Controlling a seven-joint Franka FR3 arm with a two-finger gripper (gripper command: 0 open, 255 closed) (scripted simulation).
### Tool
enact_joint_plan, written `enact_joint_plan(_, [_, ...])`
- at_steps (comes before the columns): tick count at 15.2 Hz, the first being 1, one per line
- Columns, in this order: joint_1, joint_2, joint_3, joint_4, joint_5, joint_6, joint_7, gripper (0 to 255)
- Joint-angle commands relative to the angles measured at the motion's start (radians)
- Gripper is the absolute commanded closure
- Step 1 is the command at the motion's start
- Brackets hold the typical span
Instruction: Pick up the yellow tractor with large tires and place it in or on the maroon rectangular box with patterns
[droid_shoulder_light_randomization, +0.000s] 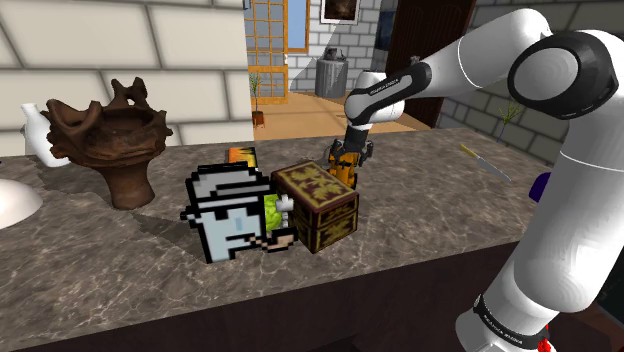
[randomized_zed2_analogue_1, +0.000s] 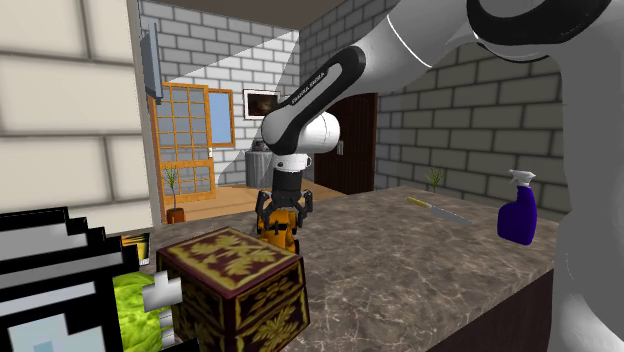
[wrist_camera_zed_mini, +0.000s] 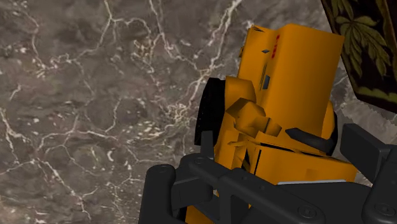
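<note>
**As the arm (droid_shoulder_light_randomization: 570, 150) reaches over the desk (droid_shoulder_light_randomization: 120, 270), its end effector (droid_shoulder_light_randomization: 347, 160) straddles the tractor (droid_shoulder_light_randomization: 345, 168)**

Where the dark, white-veined desk (randomized_zed2_analogue_1: 420, 260) runs across the shoulder view, the white arm (randomized_zed2_analogue_1: 400, 40) rises from the lower right and bends down toward the middle of the surface. At the shoulder view's left stands a brown, jagged-rimmed bowl (droid_shoulder_light_randomization: 115, 135) on a thick foot. Nearer the middle is a blocky black-and-white pixel figure (droid_shoulder_light_randomization: 228, 215) with a hat. It stands just beside a maroon box (droid_shoulder_light_randomization: 318, 205) with gold leaf patterns on its lid and sides. A green thing (randomized_zed2_analogue_1: 130, 300) shows between the figure (randomized_zed2_analogue_1: 50, 290) and the box (randomized_zed2_analogue_1: 235, 285).

The tractor (randomized_zed2_analogue_1: 279, 228) is orange-yellow with black tires. It is just behind the box in the shoulder view, between the black fingers of the end effector (randomized_zed2_analogue_1: 280, 218). In the wrist view the end effector (wrist_camera_zed_mini: 283, 149) is wide open around the tractor (wrist_camera_zed_mini: 292, 70), whose body lies between the fingers with a black tire at one side. A corner of the box (wrist_camera_zed_mini: 366, 44) lies close by, and the desk (wrist_camera_zed_mini: 95, 95) is underneath. Whether the tractor touches the desk I cannot tell.

A purple spray bottle (randomized_zed2_analogue_1: 518, 208) stands well apart, at the second exterior view's right.
</note>
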Motion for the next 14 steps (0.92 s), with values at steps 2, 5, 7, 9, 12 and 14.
enact_joint_plan(2, [0.000, 0.000, 0.000, 0.000, 0.000, 0.000, 0.000, 255])
enact_joint_plan(5, [0.000, 0.000, 0.000, 0.001, 0.000, -0.001, 0.000, 255])
enact_joint_plan(7, [0.000, 0.000, 0.000, 0.001, 0.000, -0.001, 0.000, 255])
enact_joint_plan(9, [0.000, 0.000, 0.000, 0.001, 0.000, -0.001, 0.000, 255])
enact_joint_plan(12, [0.000, -0.013, -0.001, 0.012, -0.005, -0.024, 0.004, 255])
enact_joint_plan(14, [0.001, -0.024, -0.001, 0.025, -0.009, -0.049, 0.008, 255])
